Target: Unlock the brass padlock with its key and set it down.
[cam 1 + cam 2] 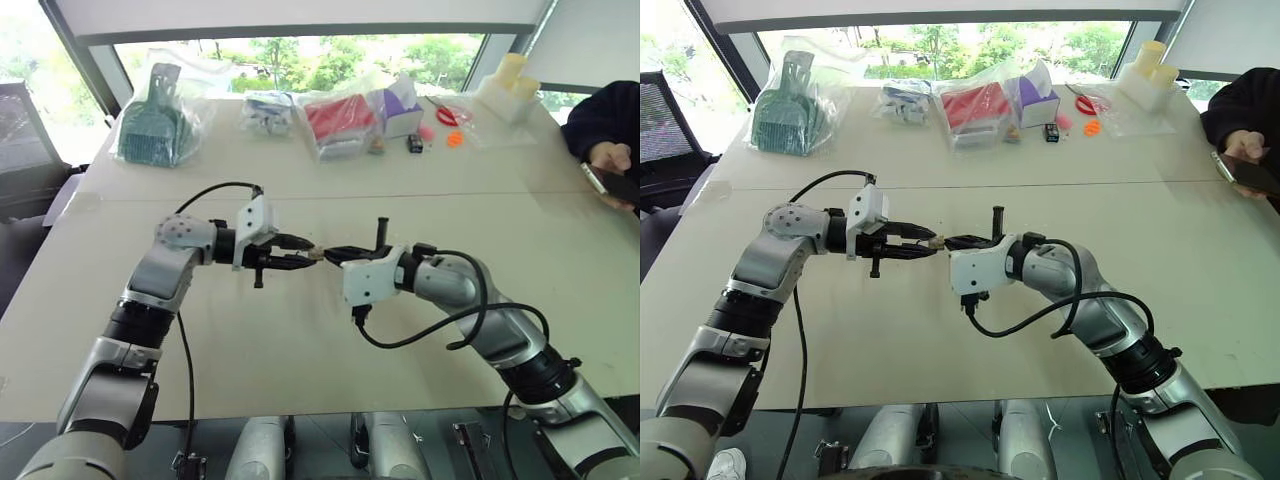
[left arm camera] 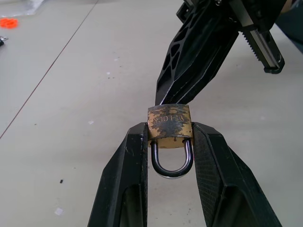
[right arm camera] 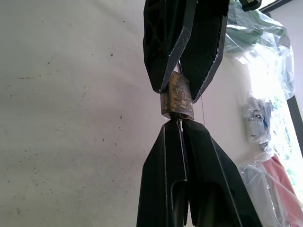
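Above the middle of the table, my left gripper is shut on the brass padlock. It clamps the body from both sides, and the silvery shackle points back between its fingers. From the opposite side my right gripper meets the padlock's keyhole end. It is shut on the key, of which a thin silvery sliver shows between its tips, right at the lock body. Both grippers hold level, tip to tip, clear of the table.
Along the table's far edge lie a green item in a plastic bag, a red bagged item, a purple box, a small black item and orange bits. A person's hand with a phone rests at the right edge.
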Motion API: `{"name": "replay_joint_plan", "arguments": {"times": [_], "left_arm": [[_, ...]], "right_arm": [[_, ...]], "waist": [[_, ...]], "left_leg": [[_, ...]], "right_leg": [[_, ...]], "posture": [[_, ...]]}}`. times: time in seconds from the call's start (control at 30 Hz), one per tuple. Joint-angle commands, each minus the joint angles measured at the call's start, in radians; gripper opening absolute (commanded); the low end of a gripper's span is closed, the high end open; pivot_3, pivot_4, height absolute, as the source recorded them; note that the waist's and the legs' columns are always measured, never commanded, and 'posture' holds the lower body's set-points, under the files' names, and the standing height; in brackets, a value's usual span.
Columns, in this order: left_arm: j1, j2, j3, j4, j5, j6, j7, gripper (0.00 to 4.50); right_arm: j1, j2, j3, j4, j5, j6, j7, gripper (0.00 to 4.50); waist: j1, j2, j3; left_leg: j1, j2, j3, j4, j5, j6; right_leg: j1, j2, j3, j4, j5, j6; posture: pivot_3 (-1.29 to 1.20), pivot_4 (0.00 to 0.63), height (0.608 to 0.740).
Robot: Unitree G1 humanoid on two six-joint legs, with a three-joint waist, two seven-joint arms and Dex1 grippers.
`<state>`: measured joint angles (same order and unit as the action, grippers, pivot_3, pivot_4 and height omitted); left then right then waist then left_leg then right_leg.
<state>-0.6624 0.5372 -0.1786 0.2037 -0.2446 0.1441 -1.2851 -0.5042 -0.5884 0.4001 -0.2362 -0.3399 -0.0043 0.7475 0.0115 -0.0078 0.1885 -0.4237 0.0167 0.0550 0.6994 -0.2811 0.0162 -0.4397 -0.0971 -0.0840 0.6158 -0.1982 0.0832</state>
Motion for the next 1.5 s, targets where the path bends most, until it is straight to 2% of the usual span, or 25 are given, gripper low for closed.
{"name": "replay_joint_plan", "arguments": {"times": [0.03,0.2,0.3,0.37,0.53,0.63,0.87,1.5], "left_arm": [[-0.018,-0.001,-0.013,-0.001,0.045,-0.167,-0.011,0.75],[-0.049,-0.003,-0.028,0.072,0.136,-0.485,0.0,0.75],[-0.074,-0.007,-0.032,0.117,0.153,-0.576,0.006,0.75],[-0.079,-0.014,-0.022,0.118,0.112,-0.49,-0.001,0.75],[-0.085,0.007,0.002,0.088,-0.014,-0.198,-0.084,0.75],[-0.101,0.025,0.009,0.087,-0.05,-0.104,-0.132,0.75],[-0.139,0.024,0.024,0.079,-0.073,-0.027,-0.178,0.75],[-0.165,0.017,0.035,0.107,-0.09,0.001,-0.214,0.75]], "right_arm": [[-0.056,0.036,-0.034,-0.017,0.091,0.06,0.066,0.08],[-0.109,0.04,-0.042,-0.037,0.257,0.327,0.265,0.08],[-0.141,0.046,-0.051,-0.052,0.297,0.39,0.291,0.08],[-0.157,0.057,-0.06,-0.038,0.263,0.322,0.238,0.08],[-0.157,-0.013,-0.028,0.089,0.04,-0.154,0.04,0.08],[-0.134,-0.052,-0.027,0.15,-0.025,-0.364,-0.039,0.93],[-0.154,-0.06,-0.04,0.245,-0.077,-0.59,-0.146,4.45],[-0.223,-0.035,-0.046,0.366,-0.153,-0.786,-0.262,4.45]], "waist": [[0.0,0.0,0.0],[0.003,0.0,0.0],[0.002,0.0,0.0],[0.001,0.0,0.0],[-0.002,0.0,0.0],[0.0,0.0,0.0],[-0.002,0.0,0.0],[-0.001,0.0,0.0]], "left_leg": [[0.0,0.0,0.0,0.0,0.0,0.0],[0.0,0.0,0.0,0.0,0.0,0.0],[0.0,0.0,0.0,0.0,0.0,0.0],[0.0,0.0,0.0,0.0,0.0,0.0],[0.0,0.0,0.001,0.0,0.0,0.0],[0.0,0.0,0.002,0.0,0.0,0.0],[0.0,0.0,0.004,0.0,0.0,-0.001],[0.0,0.0,0.004,0.0,0.001,-0.001]], "right_leg": [[0.0,0.0,0.0,0.0,0.0,0.0],[0.0,0.0,0.0,0.0,0.0,0.0],[0.0,0.0,0.0,0.0,0.0,0.0],[0.0,0.0,0.0,0.0,0.0,0.0],[0.0,0.0,0.0,0.0,0.0,0.0],[0.0,0.0,0.0,0.0,0.0,0.001],[0.0,0.0,0.0,0.001,0.0,0.001],[0.0,0.0,0.0,0.001,0.0,0.001]], "posture": [[0.0,0.15,0.74],[0.0,0.15,0.74],[0.0,0.15,0.74],[0.0,0.15,0.74],[0.0,0.15,0.74],[0.0,0.15,0.74],[0.0,0.15,0.74],[0.0,0.15,0.74]]}}
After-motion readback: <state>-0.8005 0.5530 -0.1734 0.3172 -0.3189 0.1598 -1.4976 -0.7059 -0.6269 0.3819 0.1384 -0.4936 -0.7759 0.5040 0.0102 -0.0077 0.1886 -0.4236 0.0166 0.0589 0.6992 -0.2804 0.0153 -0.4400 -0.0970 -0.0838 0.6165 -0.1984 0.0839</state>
